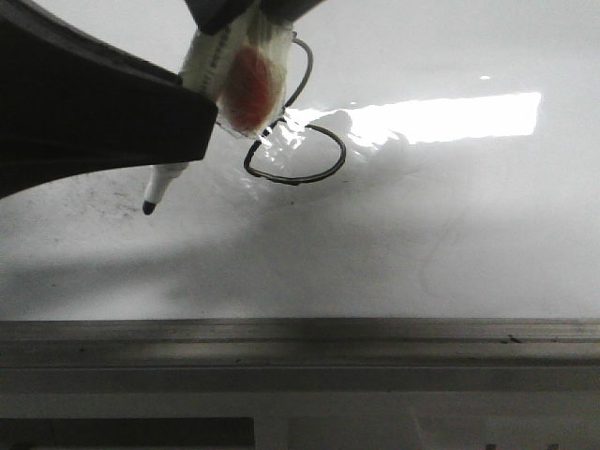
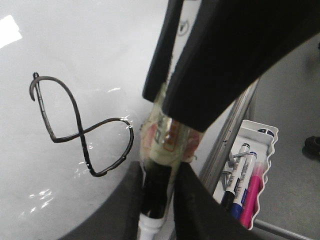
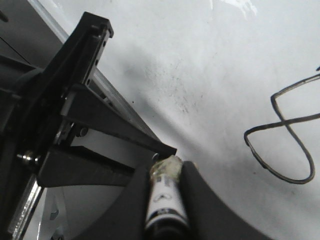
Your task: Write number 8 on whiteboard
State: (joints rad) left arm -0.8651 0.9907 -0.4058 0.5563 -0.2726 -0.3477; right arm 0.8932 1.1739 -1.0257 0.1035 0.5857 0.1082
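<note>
The number 8 (image 1: 298,157) is drawn in thin black line on the whiteboard (image 1: 450,234); its upper loop is partly hidden behind the marker. The marker (image 1: 246,80), wrapped in tape with an orange patch, points its black tip down and to the left of the 8. My left gripper (image 2: 159,169) is shut on the marker's black lower part (image 2: 157,195). My right gripper (image 3: 166,171) is shut on its white upper barrel (image 3: 165,197). The 8 also shows in the left wrist view (image 2: 80,132) and in the right wrist view (image 3: 282,140). I cannot tell whether the tip touches the board.
The board's grey metal frame edge (image 1: 300,342) runs along the front. A white tray (image 2: 265,137) beside the board holds black, blue and pink markers (image 2: 247,192). A bright glare patch (image 1: 450,117) lies to the right of the 8.
</note>
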